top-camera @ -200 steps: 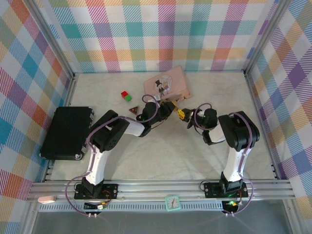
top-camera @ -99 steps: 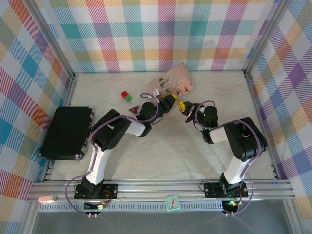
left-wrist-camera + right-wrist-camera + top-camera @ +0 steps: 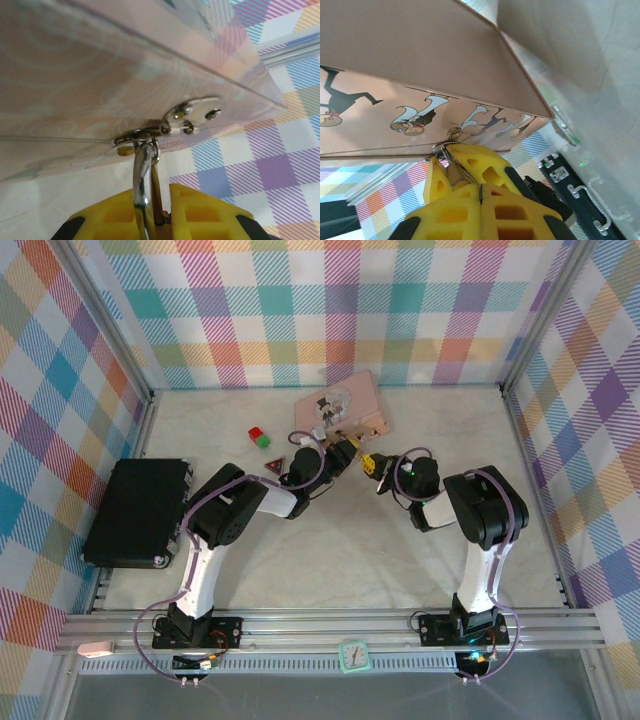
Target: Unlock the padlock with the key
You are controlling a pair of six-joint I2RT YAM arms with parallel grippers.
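pale bench inside plaid walls. i see pink tin at far side, both tools meeting at its near edge. left tool pinched on padlock, silver shackle running up between yellow pads, hooked through tin's clasp. right tool fully closed, tips touching, just beside padlock. can't tell if key is in it.

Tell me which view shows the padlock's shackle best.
Left wrist: the silver shackle stands sharp, rising to the clasp of the pink tin. Right wrist gives a sliver of metal at yellow pads; from top external it is too small to make out.
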